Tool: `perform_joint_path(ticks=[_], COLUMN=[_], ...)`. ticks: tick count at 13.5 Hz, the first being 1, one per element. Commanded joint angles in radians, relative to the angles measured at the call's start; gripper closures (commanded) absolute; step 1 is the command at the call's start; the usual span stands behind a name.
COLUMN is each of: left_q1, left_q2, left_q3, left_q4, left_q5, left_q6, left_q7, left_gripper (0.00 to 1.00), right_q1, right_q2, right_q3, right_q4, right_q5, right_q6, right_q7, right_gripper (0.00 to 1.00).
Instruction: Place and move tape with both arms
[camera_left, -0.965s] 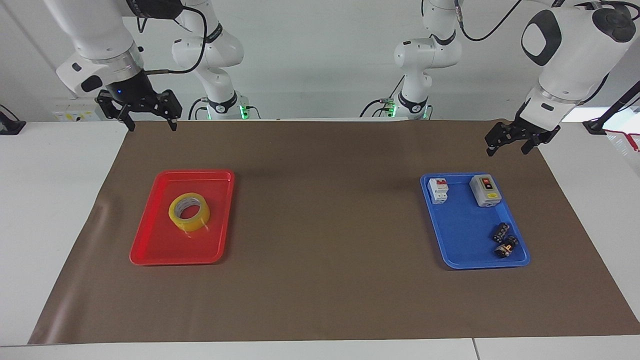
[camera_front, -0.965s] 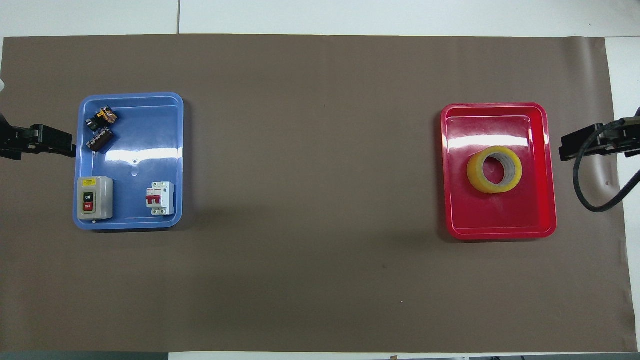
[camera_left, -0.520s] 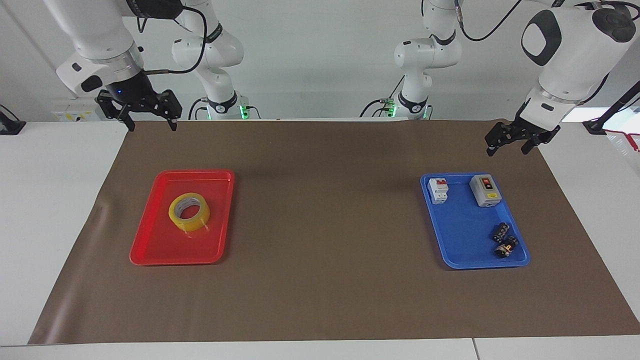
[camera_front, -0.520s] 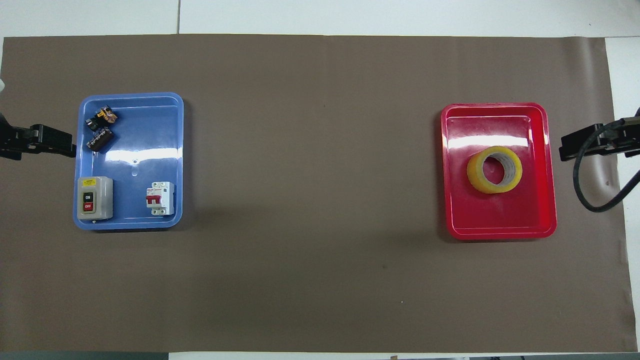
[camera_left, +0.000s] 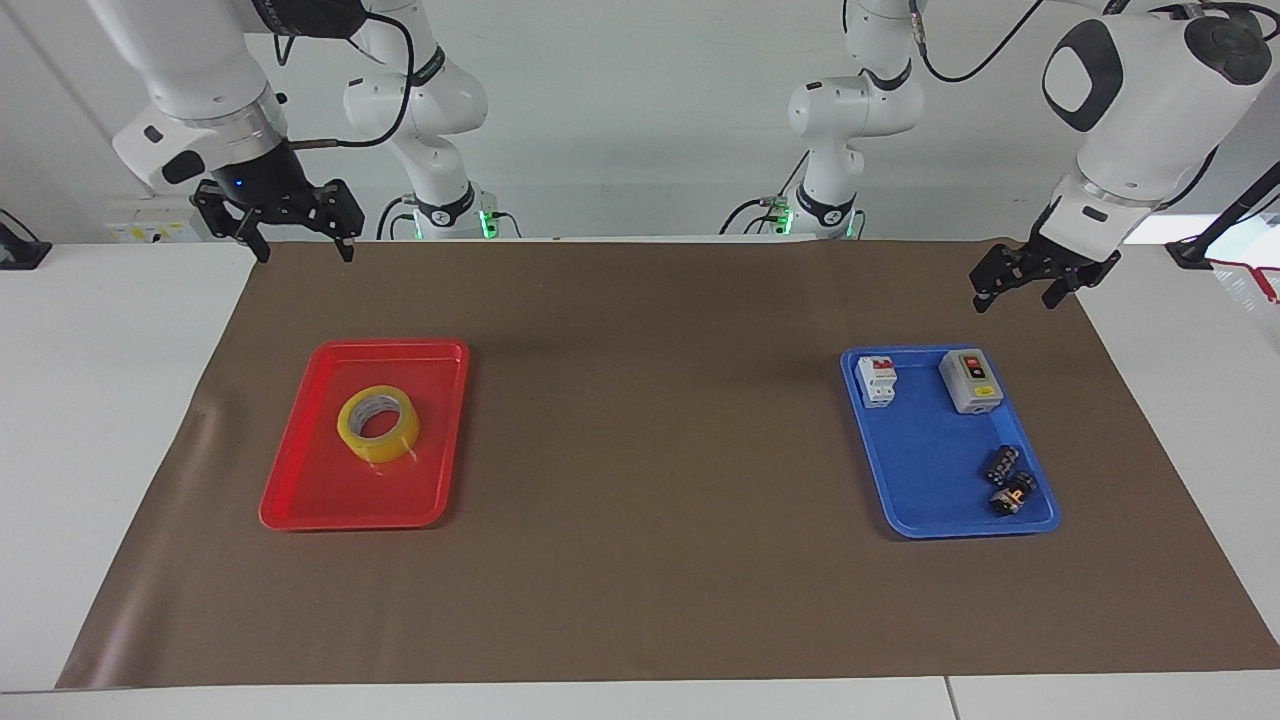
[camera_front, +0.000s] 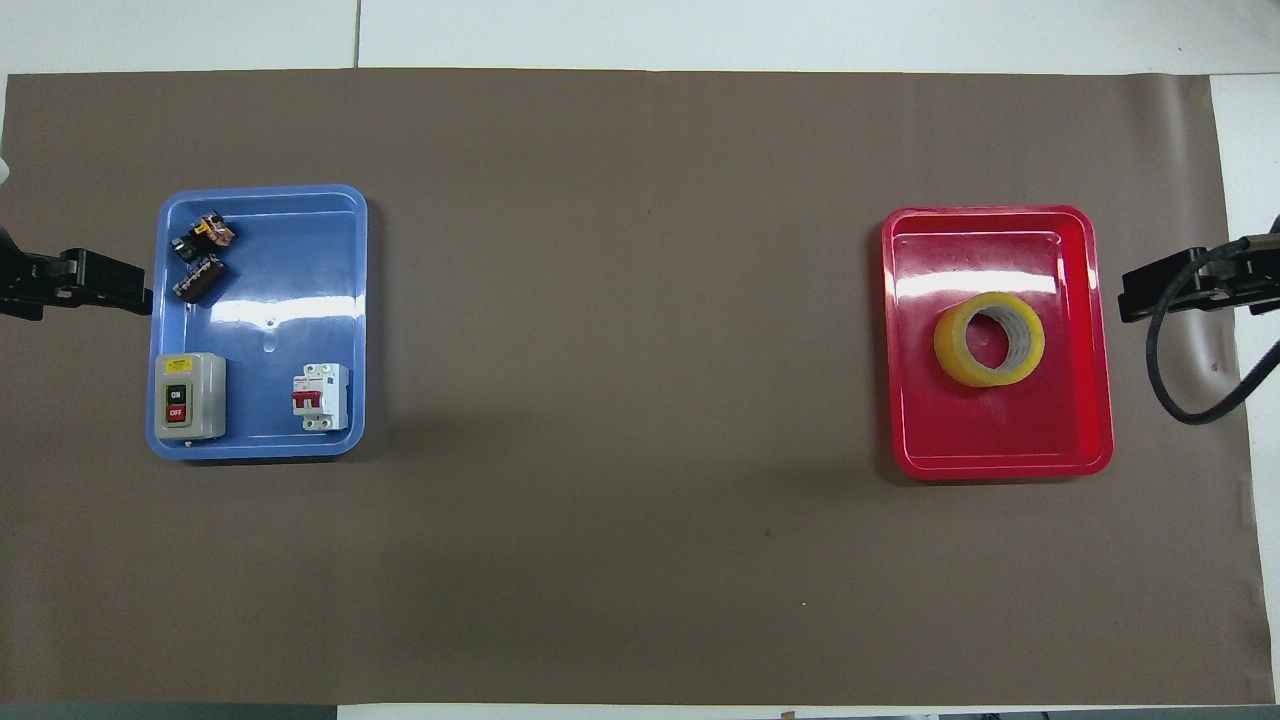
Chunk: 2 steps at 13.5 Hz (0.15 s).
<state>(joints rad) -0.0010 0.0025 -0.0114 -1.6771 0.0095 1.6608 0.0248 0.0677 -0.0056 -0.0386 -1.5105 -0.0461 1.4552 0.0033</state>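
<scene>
Lying flat in the red tray (camera_left: 300, 480), the tape (camera_left: 378, 424) sits below and toward the table's middle from the right end effector (camera_left: 297, 243), which hangs released and empty over the brown mat's (camera_left: 640, 560) right edge. The left end effector (camera_left: 1020, 290) waits, also released, above the mat near the blue tray (camera_left: 925, 500). The roll looks light and rigid, with a slick outer face; pinching its wall, one finger through the wide hole and one outside, seems the surest hold.

Bright even light, sharp focus, white glare on both trays (camera_front: 1000, 285), faint shadows
</scene>
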Motion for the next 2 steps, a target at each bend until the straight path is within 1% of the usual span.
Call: perform_joint_path(ticks=[1, 2], left_q1=[0.001, 0.001], left_q2=[-0.03, -0.03], left_q3=[0.005, 0.005], left_q4=[-0.035, -0.035], left_q5=[-0.025, -0.025], left_q6=[0.02, 0.02], left_q7=[0.012, 0.012], left_gripper=[0.0, 0.0], right_q1=[-0.008, -0.008], right_q2=[0.006, 0.006], right_q3=[0.005, 0.005], right_q4=[0.012, 0.012], right_q5=[-0.003, -0.003], right_q6=[0.001, 0.001], right_q7=[-0.017, -0.017], right_gripper=[0.0, 0.0])
